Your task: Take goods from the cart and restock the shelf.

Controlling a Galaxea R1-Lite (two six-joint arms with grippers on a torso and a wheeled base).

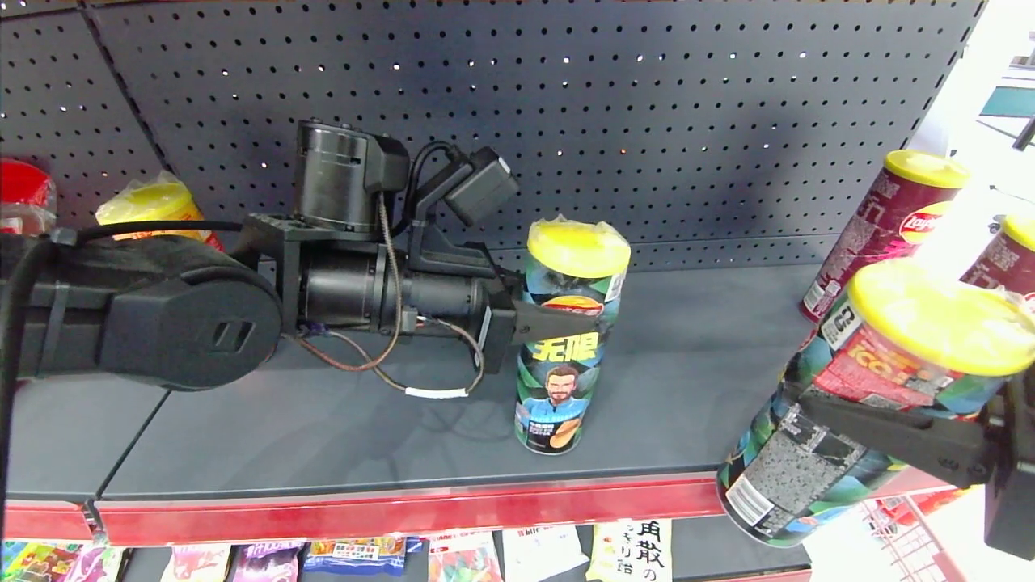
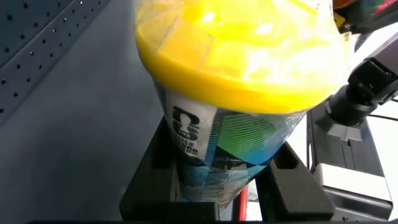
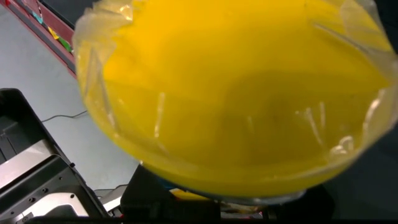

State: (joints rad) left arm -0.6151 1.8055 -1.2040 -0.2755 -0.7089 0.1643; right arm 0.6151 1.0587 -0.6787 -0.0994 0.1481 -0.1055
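A green-and-blue chip can point(image 1: 563, 339) with a yellow lid stands upright on the grey shelf point(image 1: 323, 428), near the middle. My left gripper point(image 1: 566, 322) comes in from the left and is shut on the can's upper half. In the left wrist view the can point(image 2: 239, 68) sits between the black fingers point(image 2: 152, 174). A second can of the same kind point(image 1: 865, 396) is tilted in the air off the shelf's front right corner, with my right gripper point(image 1: 885, 424) shut on it. Its yellow lid point(image 3: 236, 93) is close to the right wrist camera.
Two maroon cans point(image 1: 885, 230) with yellow lids lean at the shelf's back right. A yellow-lidded can point(image 1: 154, 206) and a red-lidded one point(image 1: 24, 194) stand at the back left. The red shelf lip point(image 1: 404, 511) runs along the front, with snack packets point(image 1: 461, 558) below it.
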